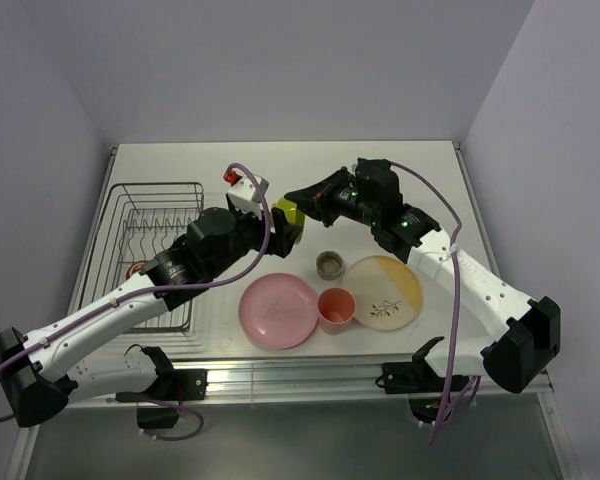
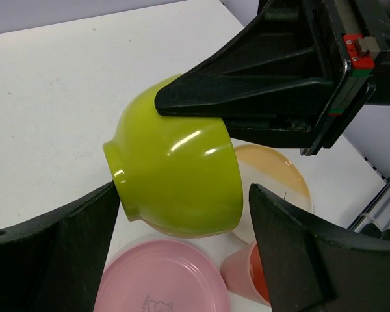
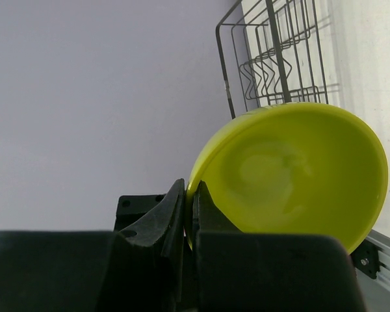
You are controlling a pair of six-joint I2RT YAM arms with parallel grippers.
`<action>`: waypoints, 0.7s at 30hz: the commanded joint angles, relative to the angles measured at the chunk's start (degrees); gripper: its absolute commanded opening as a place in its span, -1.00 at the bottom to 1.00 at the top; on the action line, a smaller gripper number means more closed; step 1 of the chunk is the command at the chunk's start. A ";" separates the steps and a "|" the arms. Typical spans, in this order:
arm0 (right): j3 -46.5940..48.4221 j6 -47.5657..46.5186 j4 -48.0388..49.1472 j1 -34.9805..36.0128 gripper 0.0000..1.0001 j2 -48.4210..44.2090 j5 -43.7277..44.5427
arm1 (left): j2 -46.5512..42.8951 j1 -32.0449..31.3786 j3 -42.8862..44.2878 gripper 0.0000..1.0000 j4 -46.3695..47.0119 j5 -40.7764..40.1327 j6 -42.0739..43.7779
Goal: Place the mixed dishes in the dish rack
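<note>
Top view: the right gripper (image 1: 302, 200) is pinched shut on the rim of the lime bowl (image 1: 284, 211), holding it up off the white table (image 1: 400, 170). The left gripper (image 1: 288, 232) sits just left of the bowl, its jaws spread wide. The rack (image 1: 150, 250) stands left of the bowl. On the near side of the bowl are a grey-tan cup (image 1: 329, 264), a pink plate (image 1: 278, 311), a salmon cup (image 1: 336, 308) and a cream-and-orange plate (image 1: 385, 288).

Left wrist view: the bowl (image 2: 175, 175) is tipped on its side, with its axis about level, its foot to the left of the picture and its mouth to the right. The left gripper (image 2: 184, 195) is wide open and brackets the bowl. One finger (image 2: 58, 247) is at the foot and the other is just beside the rim; I cannot tell if either one touches. The right gripper (image 2: 247, 91) clamps the rim from above. Below the bowl lie the pink plate (image 2: 159, 279), the salmon cup (image 2: 247, 276) and the cream-and-orange plate (image 2: 273, 169).

Right wrist view: the right gripper (image 3: 188, 214) has its fingers closed with only the bowl's rim between them. The bowl (image 3: 292, 169) turns its mouth to this camera, showing the inside. The rack (image 3: 273, 58) is behind the bowl.
</note>
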 commanded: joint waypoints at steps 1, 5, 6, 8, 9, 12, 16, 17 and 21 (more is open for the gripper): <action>1.46 0.88 2.75 0.59 -1.00 -1.56 1.03 | -0.01 -0.35 2.42 0.63 1.23 0.61 -0.32; 1.37 0.70 2.84 0.59 -1.00 -1.82 1.20 | -0.01 -0.35 2.25 0.51 1.15 0.87 -0.49; 1.37 0.79 3.01 0.68 -1.00 -1.73 1.03 | -0.01 -0.35 2.33 0.50 1.32 0.96 -0.41; 1.55 0.79 3.19 0.68 -1.00 -1.47 0.77 | 0.25 -0.35 2.51 0.40 1.24 1.40 -0.49; 1.55 0.79 3.10 0.68 -1.00 -1.47 0.94 | 0.25 -0.35 2.60 0.35 1.15 1.40 -0.58; 1.81 0.44 3.10 0.77 -1.00 -1.56 1.55 | 0.43 -0.44 2.77 0.09 0.88 1.75 -0.58; 1.90 -0.09 3.71 0.77 -1.00 -1.03 1.21 | 0.69 -0.35 3.04 -0.84 -0.17 1.75 -0.67; 1.99 -0.52 3.89 0.85 -1.00 -0.86 1.03 | 0.69 -0.35 3.13 -1.00 -0.52 1.58 -1.02; 3.48 -3.07 2.76 1.03 -0.99 -0.59 1.64 | 0.52 -0.35 3.22 -1.00 -1.84 -1.50 -1.99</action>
